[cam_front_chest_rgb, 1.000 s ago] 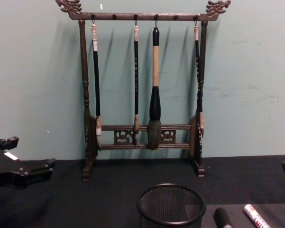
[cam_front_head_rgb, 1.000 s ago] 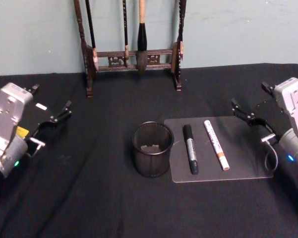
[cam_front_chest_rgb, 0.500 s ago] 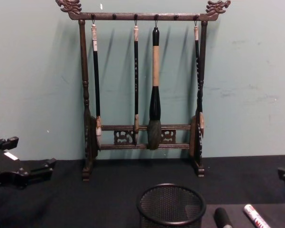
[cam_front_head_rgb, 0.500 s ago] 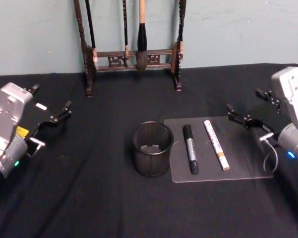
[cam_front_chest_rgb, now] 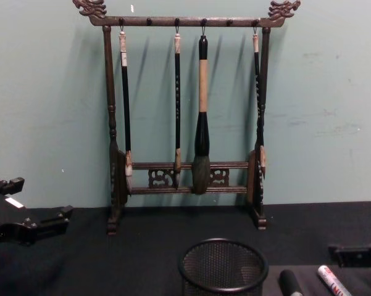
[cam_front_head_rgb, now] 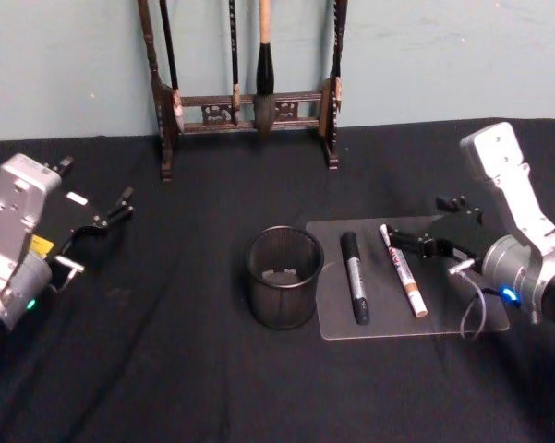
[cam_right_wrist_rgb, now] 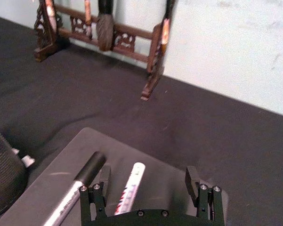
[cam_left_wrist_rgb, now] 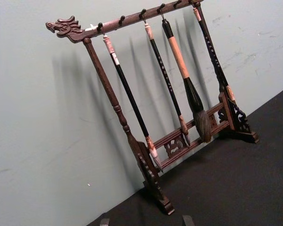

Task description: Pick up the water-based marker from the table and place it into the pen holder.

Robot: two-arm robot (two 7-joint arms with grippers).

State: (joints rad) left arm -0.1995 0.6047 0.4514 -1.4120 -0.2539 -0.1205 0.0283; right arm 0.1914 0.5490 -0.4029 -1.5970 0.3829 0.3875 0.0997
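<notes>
Two markers lie side by side on a grey mat (cam_front_head_rgb: 462,309): a black-and-silver marker (cam_front_head_rgb: 354,277) and a white marker with an orange band (cam_front_head_rgb: 404,269). Their labels are too small to read, so I cannot tell which is the water-based marker. The pen holder (cam_front_head_rgb: 284,277), a black mesh cup, stands just left of the mat on the table (cam_front_head_rgb: 166,369). My right gripper (cam_front_head_rgb: 416,221) hovers open over the white marker's far end; in the right wrist view its fingers (cam_right_wrist_rgb: 103,181) straddle the white marker (cam_right_wrist_rgb: 132,186). My left gripper (cam_front_head_rgb: 97,235) stays open at the far left.
A tall dark wooden brush rack (cam_front_head_rgb: 249,101) with hanging brushes stands at the back of the table against the green wall. The pen holder (cam_front_chest_rgb: 222,266) has something small and pale on its bottom. Black cloth lies bare in front of the cup and mat.
My right gripper has swung left from the table's right side to above the mat, over the white marker. The left arm, markers and cup have not moved.
</notes>
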